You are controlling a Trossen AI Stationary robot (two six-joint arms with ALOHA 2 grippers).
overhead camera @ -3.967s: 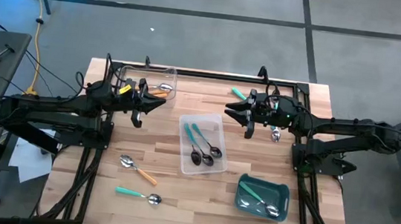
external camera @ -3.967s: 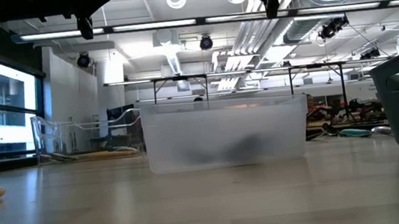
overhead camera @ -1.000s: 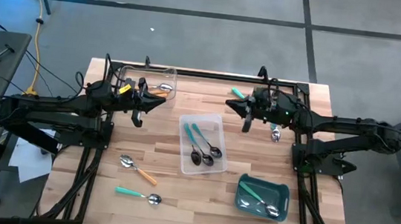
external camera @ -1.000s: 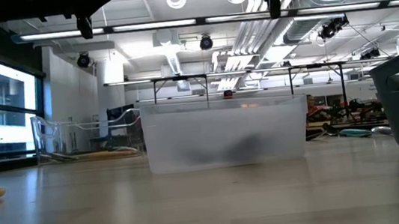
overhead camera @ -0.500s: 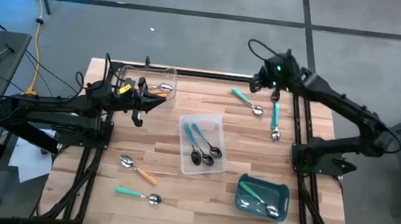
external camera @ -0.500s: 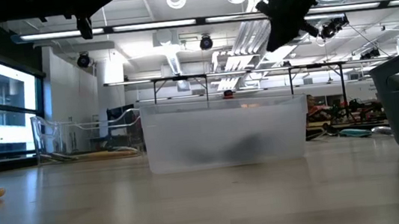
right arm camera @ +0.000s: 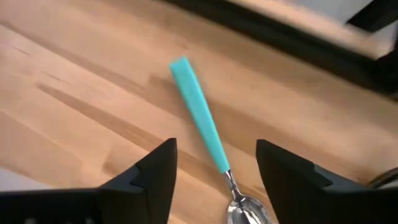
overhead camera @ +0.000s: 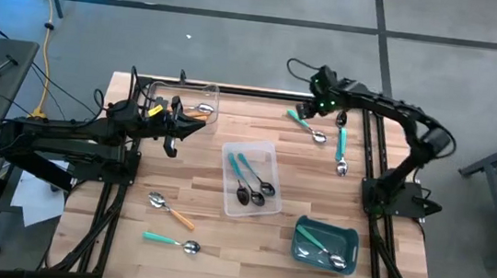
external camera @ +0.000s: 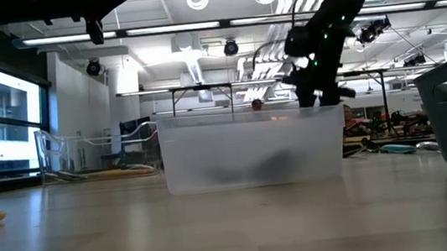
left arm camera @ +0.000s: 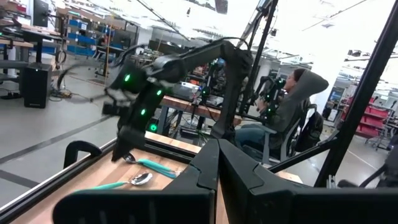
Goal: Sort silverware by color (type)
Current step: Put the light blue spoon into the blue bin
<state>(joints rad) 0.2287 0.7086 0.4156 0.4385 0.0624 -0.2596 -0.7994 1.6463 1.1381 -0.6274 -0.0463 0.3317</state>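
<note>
Right arm has come down from its raised reach over the table toward the far right spoons, and its pincer has gone from clenched to spread; left arm has not budged. High view: right gripper point(overhead camera: 312, 110) hangs over the far teal-handled spoon point(overhead camera: 304, 124), which lies flat on the bare wood just below and slightly inboard of the fingertips; a second teal spoon point(overhead camera: 340, 152) lies a little farther toward the near edge, apart from the first. Left gripper point(overhead camera: 196, 125) waits clenched and empty beside the far clear tray point(overhead camera: 212, 92). Low view: the right arm reaches down behind the middle clear tray point(external camera: 251, 149), fingertips above table level, no contact with the wood visible. Left wrist view: own fingers pressed together; across the table the right arm stoops over the two spoons. Right wrist view: both right fingers point(right arm camera: 152, 174) stand released and wide, the teal handle point(right arm camera: 199, 122) running between them on a slant, metal bowl nearest the camera, nothing grasped yet. Risk, as I judge it: the handle lies oblique to the finger line, so a closing pinch may spin or skid the thin spoon instead of seating it; descending short would close on air, too deep would jam tips into the wood.
</note>
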